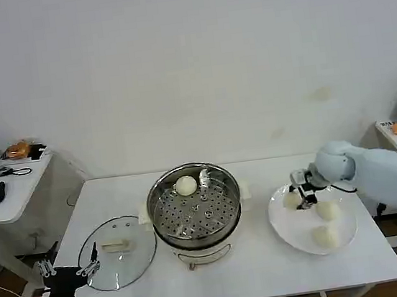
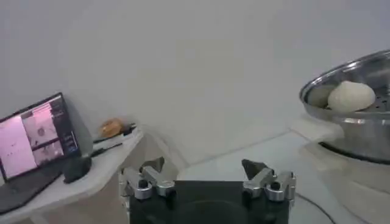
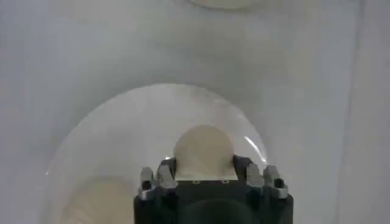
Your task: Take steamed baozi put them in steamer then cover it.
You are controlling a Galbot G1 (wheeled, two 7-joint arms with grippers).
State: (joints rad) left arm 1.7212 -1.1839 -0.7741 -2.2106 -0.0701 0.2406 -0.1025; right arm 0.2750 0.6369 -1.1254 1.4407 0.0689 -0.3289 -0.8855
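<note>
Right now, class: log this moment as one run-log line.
right gripper: holding baozi over plate | left gripper: open, idle by cover | steamer: one bun inside, uncovered

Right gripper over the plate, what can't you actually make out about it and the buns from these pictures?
- Right gripper: in the right wrist view its body hides part of the bun it grips.
- Head view: that bun is partly hidden by the gripper.
- Right wrist view: another bun is cut off by the edge.
- Left wrist view: the steamer is cut off.
</note>
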